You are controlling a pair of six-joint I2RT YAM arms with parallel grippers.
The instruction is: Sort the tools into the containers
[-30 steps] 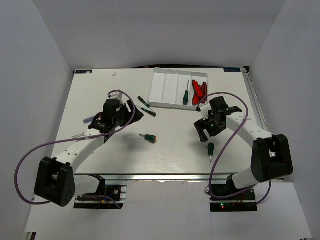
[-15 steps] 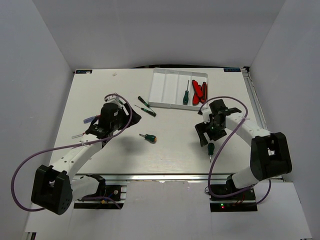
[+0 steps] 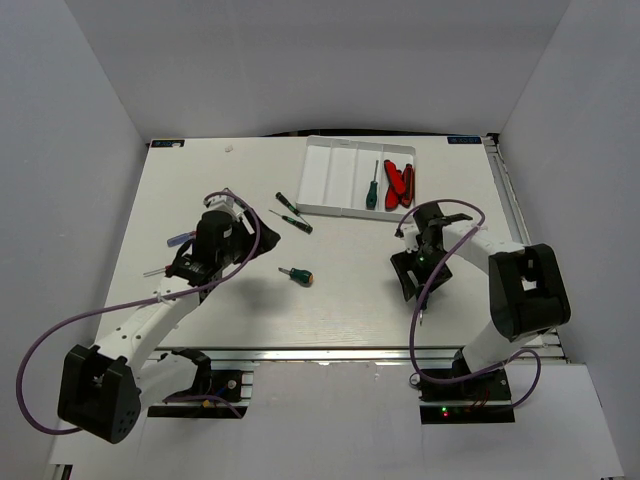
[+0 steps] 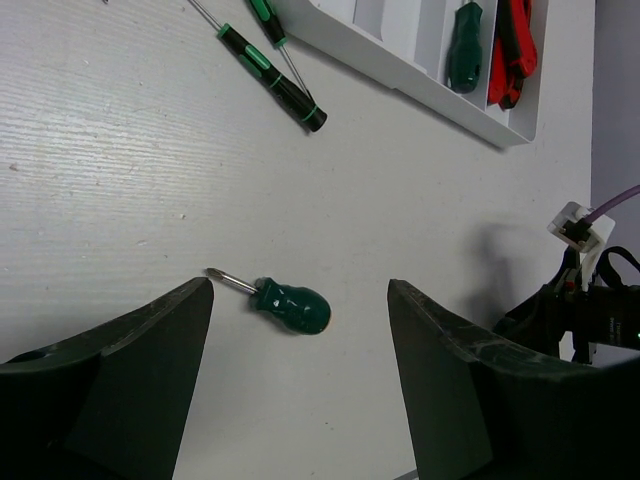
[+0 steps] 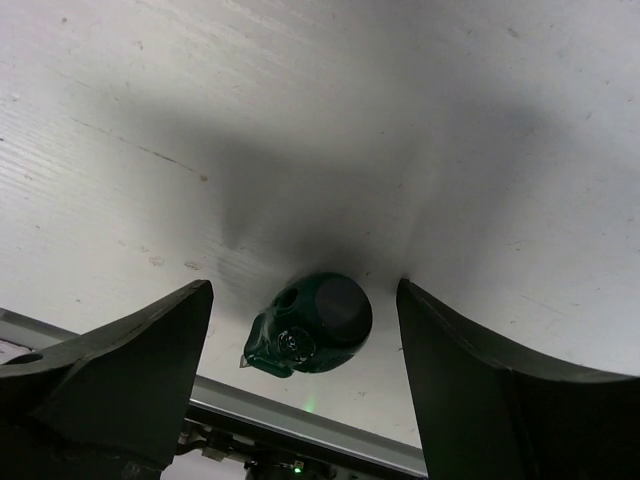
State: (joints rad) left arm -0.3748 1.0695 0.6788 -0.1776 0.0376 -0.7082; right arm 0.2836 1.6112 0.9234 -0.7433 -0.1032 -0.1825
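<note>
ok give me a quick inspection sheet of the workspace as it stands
surface: white table, no spills seen
job's things: tray holds a green screwdriver and red knives; loose on the table are two thin screwdrivers, a stubby screwdriver, a second stubby screwdriver, a tiny purple-handled screwdriver
clutter: white scrap near the back edge
grippers: left gripper open, holding nothing; right gripper open, straddling the second stubby screwdriver
cables: purple cables loop off both arms
surroundings: white walls on three sides

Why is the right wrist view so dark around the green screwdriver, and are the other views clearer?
Right wrist: a broad shadow pools on the table around the end-on green screwdriver, dimming its handle. Left wrist: even light, the stubby screwdriver sharp, its shadow slight. Top external: bright and even, shadows faint.
</note>
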